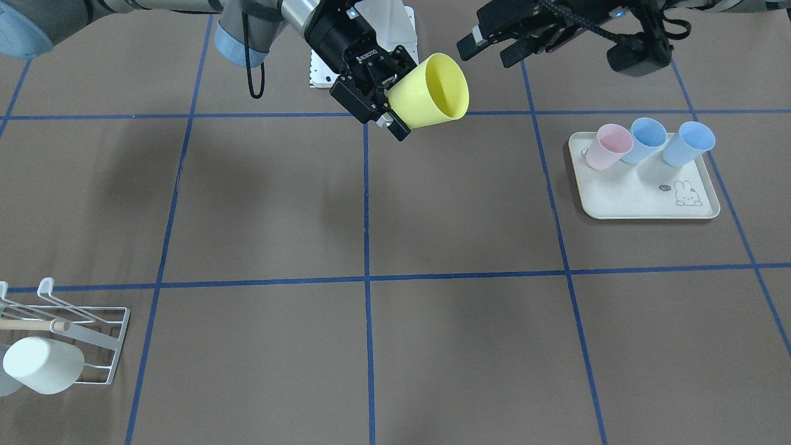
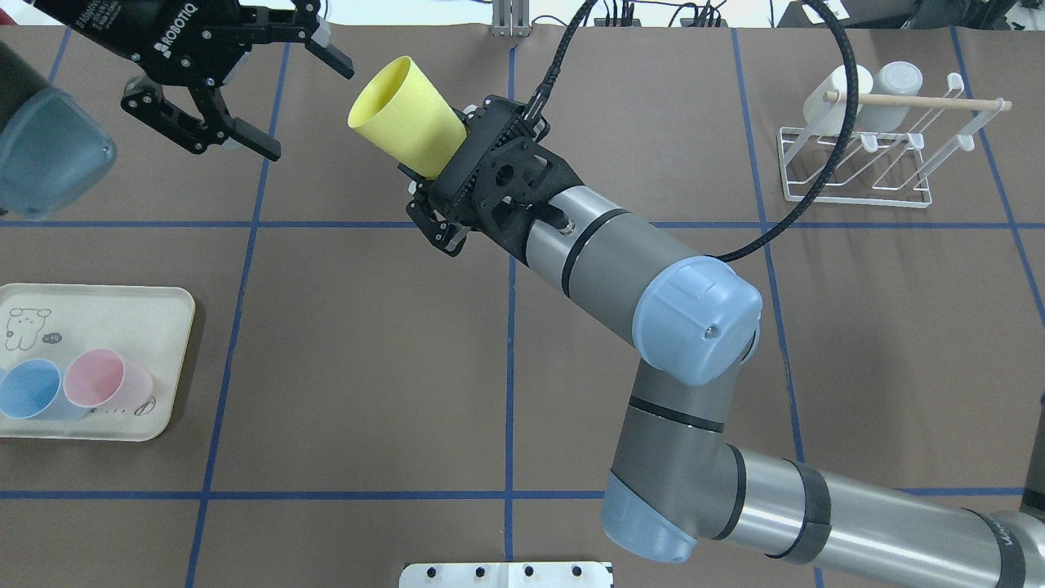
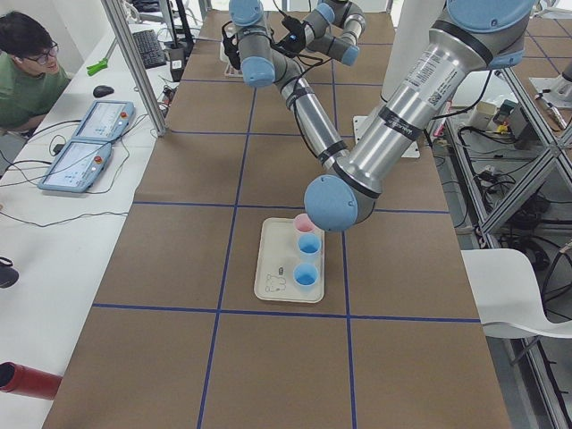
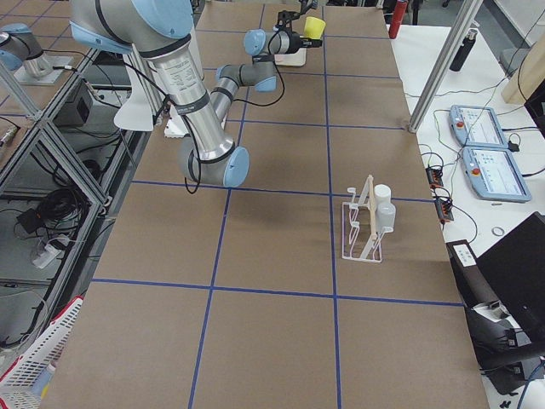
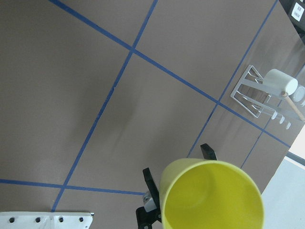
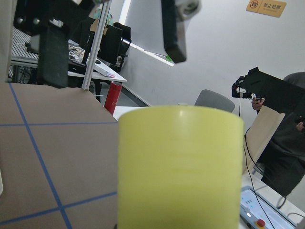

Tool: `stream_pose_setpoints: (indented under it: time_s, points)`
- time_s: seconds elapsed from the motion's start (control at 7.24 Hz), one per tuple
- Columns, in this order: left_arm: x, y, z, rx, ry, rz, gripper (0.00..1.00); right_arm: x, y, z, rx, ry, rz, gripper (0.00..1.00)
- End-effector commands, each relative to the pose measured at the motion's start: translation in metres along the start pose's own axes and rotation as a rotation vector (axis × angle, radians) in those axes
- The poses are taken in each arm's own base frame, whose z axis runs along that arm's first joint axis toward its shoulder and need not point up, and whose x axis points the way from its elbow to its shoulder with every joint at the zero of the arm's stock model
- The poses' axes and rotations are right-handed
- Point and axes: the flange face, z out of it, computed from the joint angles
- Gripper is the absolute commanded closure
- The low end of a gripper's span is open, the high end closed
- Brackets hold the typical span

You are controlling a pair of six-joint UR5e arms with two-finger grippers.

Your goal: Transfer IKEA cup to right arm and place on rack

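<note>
Right claw [image 1: 393,94]: clamped on the narrow base of the yellow cup [image 1: 432,93], at the end of the right arm [image 2: 653,286] reaching in over the bench [image 1: 463,346].

Yellow cup: held in the air on its side, clear of the bench surface. It sits slightly to the robot's left of the centre tape line [image 1: 366,204]. Its mouth is turned toward the left claw.

Left claw [image 2: 298,104]: fingers spread wide and holding nothing. It hangs just beyond the cup's mouth, apart from the rim.

Rack [image 2: 857,175]: white wire, standing on the bench at the corner on the robot's right, on the operators' side, well apart from the yellow cup. A wooden rod [image 2: 914,100] lies across its top. White cups [image 2: 834,96] rest on its prongs.

Tray [image 1: 649,204]: cream with a rabbit print, on the bench toward the end on the robot's left. One pink cup [image 1: 609,146] and two blue cups [image 1: 646,139] stand in a row along the tray edge nearest the robot.

Bench: brown surface divided by blue tape lines.
</note>
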Motion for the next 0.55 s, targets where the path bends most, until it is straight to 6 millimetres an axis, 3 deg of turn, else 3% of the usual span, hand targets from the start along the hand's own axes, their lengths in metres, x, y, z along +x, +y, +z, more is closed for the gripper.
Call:
stream_pose_setpoints:
  time_s: [0.0, 0.14, 0.41]
  points:
    - [-0.031, -0.03, -0.003, 0.132, -0.018, 0.063, 0.0, 0.03, 0.003, 0.004, -0.175, 0.079, 0.027, 0.54]
    - [-0.065, -0.049, -0.002, 0.184, -0.057, 0.101, 0.0, 0.048, 0.002, 0.002, -0.246, 0.124, 0.041, 0.54]
    - [-0.127, -0.079, -0.003, 0.273, -0.161, 0.21, 0.0, 0.107, 0.006, 0.0, -0.372, 0.218, 0.066, 0.56]
